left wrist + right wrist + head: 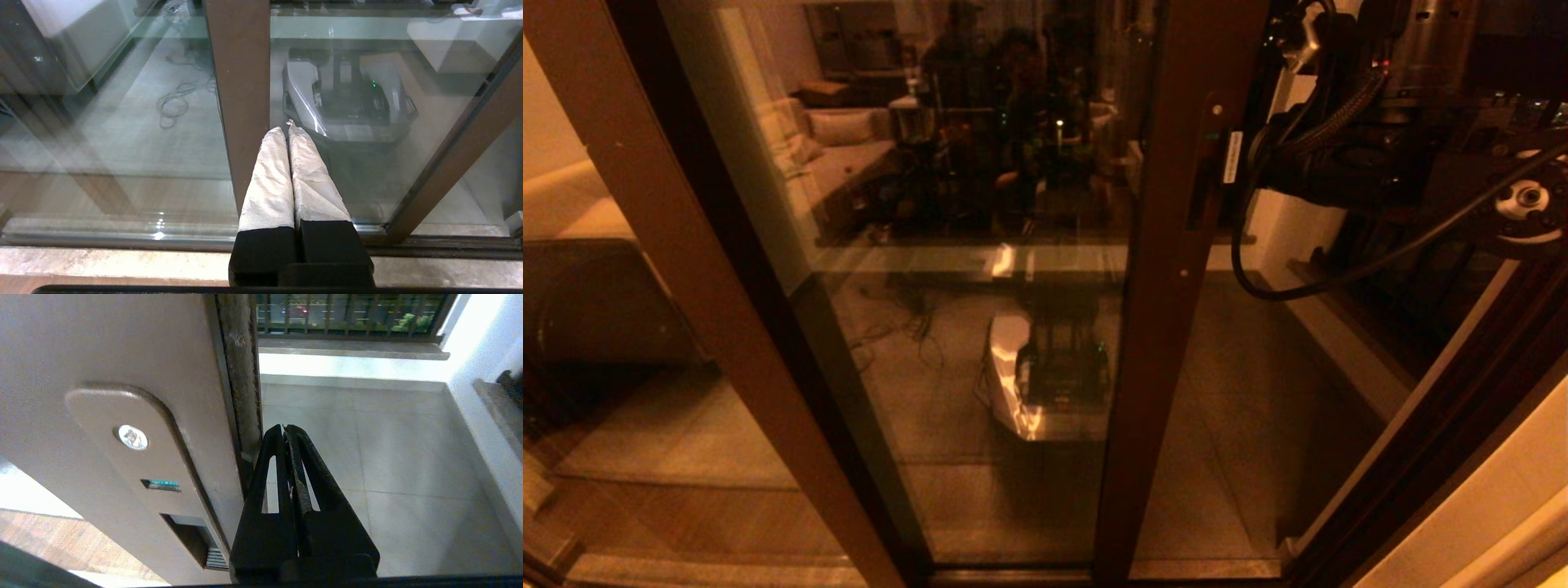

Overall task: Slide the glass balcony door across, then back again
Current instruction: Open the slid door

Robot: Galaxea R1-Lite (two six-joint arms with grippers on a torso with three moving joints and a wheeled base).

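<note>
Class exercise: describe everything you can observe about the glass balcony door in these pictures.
The glass balcony door is a tall reflective pane in a dark brown frame, mirroring the sofa and the robot's base. Its vertical stile carries a rounded handle plate with a screw and a recessed pull. It stands partly open, with bare balcony tiles beyond its edge. The right gripper, fingers shut, sits close beside that edge; contact is unclear.

Open gap beside the door edge

The glass balcony door point(980, 245) blocks the left; right of its edge, the balcony floor point(392, 457) lies open, the right claw point(286, 430) there.
</note>
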